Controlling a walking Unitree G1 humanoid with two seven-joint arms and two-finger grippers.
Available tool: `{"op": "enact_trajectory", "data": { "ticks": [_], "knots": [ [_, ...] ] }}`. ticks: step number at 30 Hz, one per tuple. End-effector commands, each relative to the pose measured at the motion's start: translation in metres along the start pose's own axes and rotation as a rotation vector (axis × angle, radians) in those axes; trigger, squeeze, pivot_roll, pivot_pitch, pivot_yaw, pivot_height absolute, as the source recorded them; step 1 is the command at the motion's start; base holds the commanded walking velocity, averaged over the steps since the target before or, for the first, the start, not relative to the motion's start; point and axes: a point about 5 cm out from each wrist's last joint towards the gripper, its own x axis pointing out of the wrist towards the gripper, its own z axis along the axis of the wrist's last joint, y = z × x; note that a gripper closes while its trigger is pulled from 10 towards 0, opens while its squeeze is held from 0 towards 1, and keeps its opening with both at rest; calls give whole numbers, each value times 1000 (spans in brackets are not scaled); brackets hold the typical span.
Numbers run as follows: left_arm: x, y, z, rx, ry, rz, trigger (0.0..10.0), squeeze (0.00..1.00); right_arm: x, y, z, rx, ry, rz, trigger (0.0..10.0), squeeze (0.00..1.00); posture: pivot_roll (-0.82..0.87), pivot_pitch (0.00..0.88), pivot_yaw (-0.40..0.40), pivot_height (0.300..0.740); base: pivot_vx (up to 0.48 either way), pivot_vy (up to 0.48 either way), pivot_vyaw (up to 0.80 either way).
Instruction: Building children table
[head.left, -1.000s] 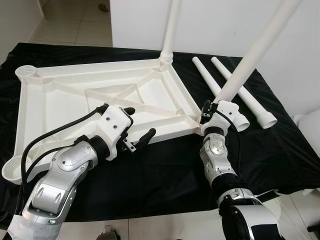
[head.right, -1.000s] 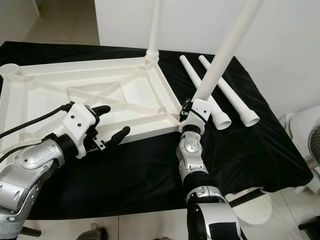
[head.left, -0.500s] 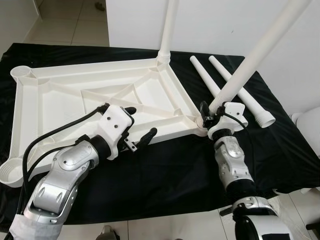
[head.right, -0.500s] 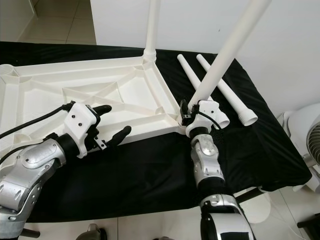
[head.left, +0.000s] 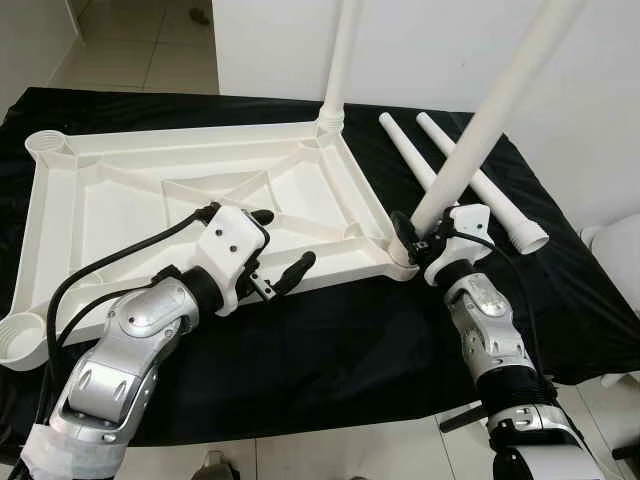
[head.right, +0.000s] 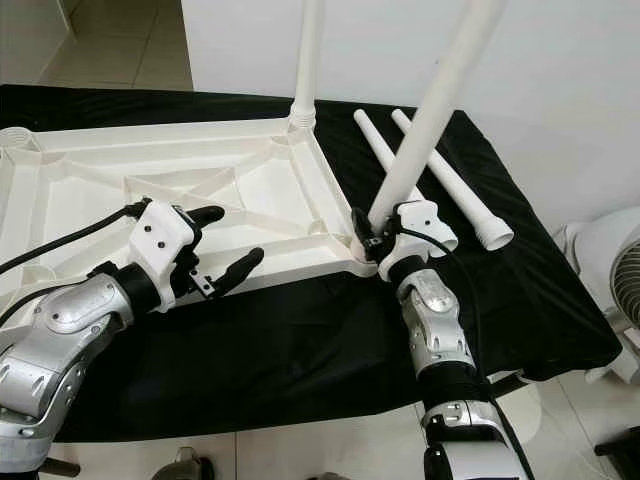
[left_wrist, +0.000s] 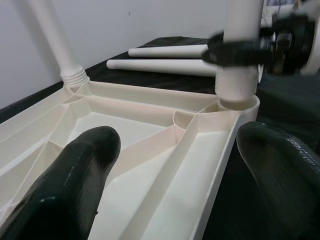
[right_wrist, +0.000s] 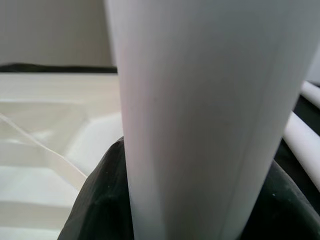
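While right gripper (head.left: 418, 238) jaws pinch the table leg (head.left: 480, 118), left gripper (head.left: 275, 250) jaws spread above tabletop (head.left: 120, 200).

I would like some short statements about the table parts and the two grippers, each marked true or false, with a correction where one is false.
1. The right gripper is shut on a white leg at the tabletop's near right corner. True.
2. The left gripper holds a leg. False: it is open, with nothing between its fingers, over the tabletop.
3. Two loose legs lie on the black cloth. True.
4. A leg stands in the far left socket. False: that socket is empty; the far right corner leg stands upright.
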Motion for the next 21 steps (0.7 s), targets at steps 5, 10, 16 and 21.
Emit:
{"op": "enact_trajectory", "data": {
  "ticks": [5, 10, 16, 21],
  "knots": [
    [4, 0, -2, 7, 1, -37, 10000, 0, 7, -1, 32, -16, -56, 94, 10000, 0, 89, 77, -93, 740, 0, 0, 0],
    [15, 9, 8, -54, -67, -33, 10000, 0, 2, 3, 28, -107, 26, 261, 10000, 0, 104, 65, -106, 740, 0, 0, 0],
    [30, 13, 28, -129, -161, -105, 10000, 0, -2, 8, 20, -161, 106, 356, 10000, 0, 105, 54, -113, 740, 0, 0, 0],
    [44, 11, 46, -134, -228, -195, 10000, 0, -5, 16, 12, -154, 153, 442, 10000, 0, 101, 41, -111, 740, 0, 0, 0]
  ]
}}
